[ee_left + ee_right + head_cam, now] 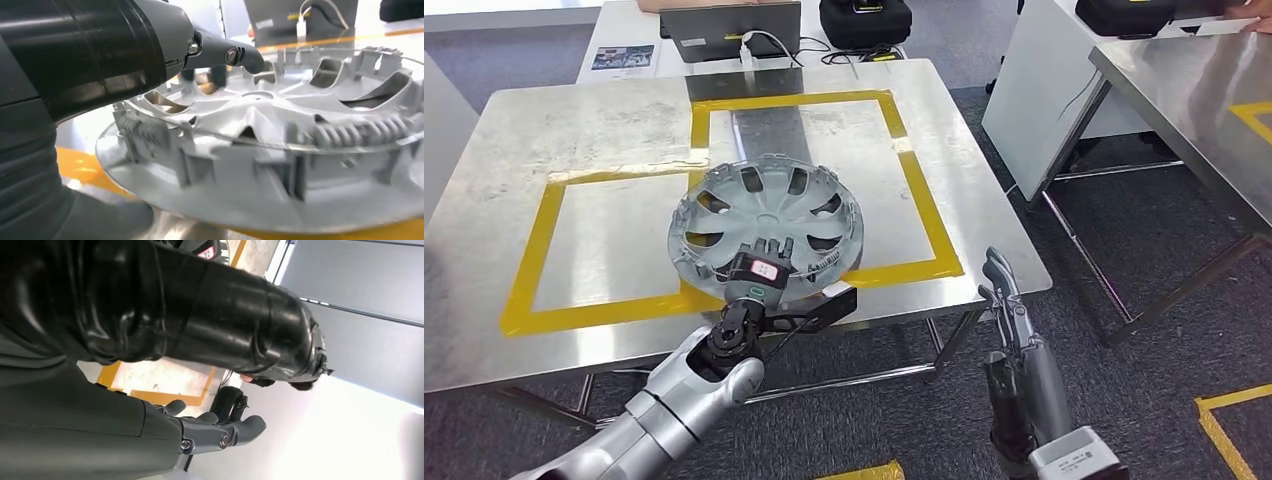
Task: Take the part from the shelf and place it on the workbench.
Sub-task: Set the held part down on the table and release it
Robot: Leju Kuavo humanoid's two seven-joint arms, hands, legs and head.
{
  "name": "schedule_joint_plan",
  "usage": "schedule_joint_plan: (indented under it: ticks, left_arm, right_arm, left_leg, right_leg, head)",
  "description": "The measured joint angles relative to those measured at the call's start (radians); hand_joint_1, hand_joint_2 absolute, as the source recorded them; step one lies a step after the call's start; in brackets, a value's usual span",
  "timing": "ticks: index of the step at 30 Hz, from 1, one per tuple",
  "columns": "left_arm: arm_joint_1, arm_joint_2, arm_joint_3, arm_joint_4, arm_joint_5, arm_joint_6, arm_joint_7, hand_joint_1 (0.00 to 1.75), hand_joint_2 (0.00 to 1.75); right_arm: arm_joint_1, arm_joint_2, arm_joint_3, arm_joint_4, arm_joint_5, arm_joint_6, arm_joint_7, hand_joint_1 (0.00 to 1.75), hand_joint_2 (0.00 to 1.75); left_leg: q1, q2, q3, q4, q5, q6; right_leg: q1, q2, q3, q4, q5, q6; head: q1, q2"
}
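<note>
The part is a grey plastic hubcap (764,215) lying inner side up on the steel workbench (574,130), across the yellow tape lines near the front edge. My left hand (764,265) grips its near rim. In the left wrist view a finger (225,52) reaches over the top of the hubcap (280,130) and the thumb lies under the rim; I cannot tell whether the part rests fully on the surface. My right hand (1004,290) hangs beside the workbench's front right corner, fingers (220,432) stretched out and holding nothing.
Yellow tape (914,180) marks two rectangles on the workbench. Behind it a white table (624,30) carries a dark screen (729,30) and a black case (864,20). A second steel table (1194,100) stands to the right. Yellow tape (1224,420) marks the grey floor.
</note>
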State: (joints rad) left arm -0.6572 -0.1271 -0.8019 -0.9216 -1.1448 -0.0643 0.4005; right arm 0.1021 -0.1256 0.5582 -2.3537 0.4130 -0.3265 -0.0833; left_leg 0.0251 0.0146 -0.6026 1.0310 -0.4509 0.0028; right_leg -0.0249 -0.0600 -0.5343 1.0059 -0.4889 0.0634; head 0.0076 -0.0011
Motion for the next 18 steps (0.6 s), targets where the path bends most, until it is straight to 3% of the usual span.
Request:
schedule_joint_plan:
  ticks: [13,18]
  left_arm:
    - [0.001,0.009,0.043,-0.086,0.099,0.061,-0.034,0.00,0.00]
    - [0.028,0.002,0.060,-0.158,0.351,0.168,-0.104,0.00,0.00]
  right_arm:
    - [0.003,-0.004,0.001,0.000,-0.014,-0.003,-0.029,0.00,0.00]
    - [0.009,-0.004,0.001,-0.001,0.001,-0.012,-0.028,0.00,0.00]
  left_leg:
    - [0.000,0.000,0.000,0.000,0.000,0.000]
    - [0.000,0.000,0.000,0.000,0.000,0.000]
  right_leg:
    - [0.000,0.000,0.000,0.000,0.000,0.000]
    - [0.000,0.000,0.000,0.000,0.000,0.000]
  head:
    - [0.000,0.000]
    - [0.000,0.000]
